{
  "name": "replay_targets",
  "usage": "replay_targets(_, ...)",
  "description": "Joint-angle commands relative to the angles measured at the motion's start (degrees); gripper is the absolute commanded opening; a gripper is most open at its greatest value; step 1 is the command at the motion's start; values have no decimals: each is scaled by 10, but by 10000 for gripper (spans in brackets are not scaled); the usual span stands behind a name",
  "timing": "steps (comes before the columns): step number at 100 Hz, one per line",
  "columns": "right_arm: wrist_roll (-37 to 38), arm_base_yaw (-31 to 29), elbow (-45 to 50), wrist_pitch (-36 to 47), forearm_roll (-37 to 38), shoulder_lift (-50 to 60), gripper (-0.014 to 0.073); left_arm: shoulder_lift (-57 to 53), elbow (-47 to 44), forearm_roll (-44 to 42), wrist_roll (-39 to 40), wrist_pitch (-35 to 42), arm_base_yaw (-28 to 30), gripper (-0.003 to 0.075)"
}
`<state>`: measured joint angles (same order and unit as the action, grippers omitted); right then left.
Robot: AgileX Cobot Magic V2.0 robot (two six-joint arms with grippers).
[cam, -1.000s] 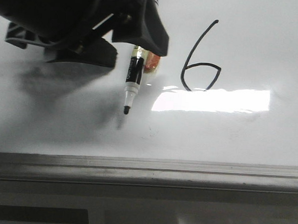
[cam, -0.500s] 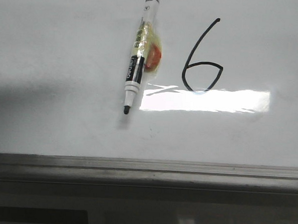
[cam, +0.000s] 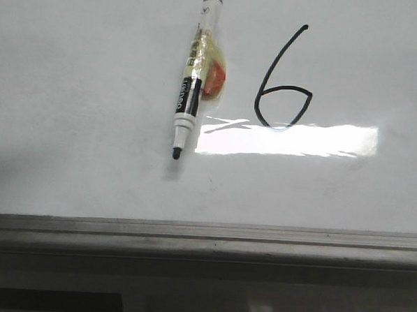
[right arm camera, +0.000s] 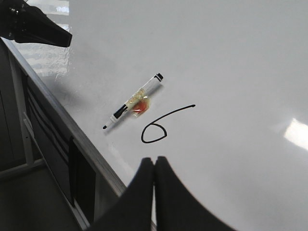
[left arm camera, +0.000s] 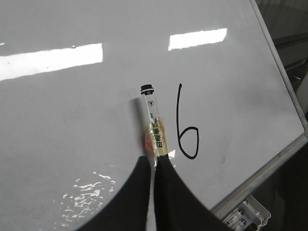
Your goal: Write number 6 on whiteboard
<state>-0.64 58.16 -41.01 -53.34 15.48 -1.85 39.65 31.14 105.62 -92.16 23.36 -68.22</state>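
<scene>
A black number 6 [cam: 284, 83] is drawn on the whiteboard [cam: 70, 121], also in the left wrist view [left arm camera: 186, 130] and the right wrist view [right arm camera: 161, 126]. A marker [cam: 191, 92] with black tip and yellow-orange tape lies flat on the board just left of the 6, uncapped, tip toward the grey metal strip [cam: 204, 236]. My left gripper [left arm camera: 154, 161] hovers to the left of the marker [left arm camera: 153, 122], fingers together, holding nothing. My right gripper [right arm camera: 154, 160] is shut and empty, above the board near its edge, apart from the marker [right arm camera: 132, 102].
A tray with spare markers [left arm camera: 243, 219] hangs below the board's edge. The left arm's dark fingers [right arm camera: 33, 29] show at the board's far corner in the right wrist view. Dark cabinet fronts [right arm camera: 57, 159] lie below the edge.
The left gripper that was at the marker earlier has let go and pulled out of the front view. The marker stays lying where it was.
</scene>
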Motion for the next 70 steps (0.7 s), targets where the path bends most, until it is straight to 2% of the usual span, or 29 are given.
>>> replay_targets(1,0,-3,-9,43,7,-10,-49,-1,16,13,-3,-17,-5,-20)
replay_targets(54,0,-3,-9,43,7,-10,-49,-1,12,13,-3,-17,-5,-20)
replay_targets(70,0,-3,-9,43,7,-10,-49,-32,-29,-67,-5,-3,28,-20)
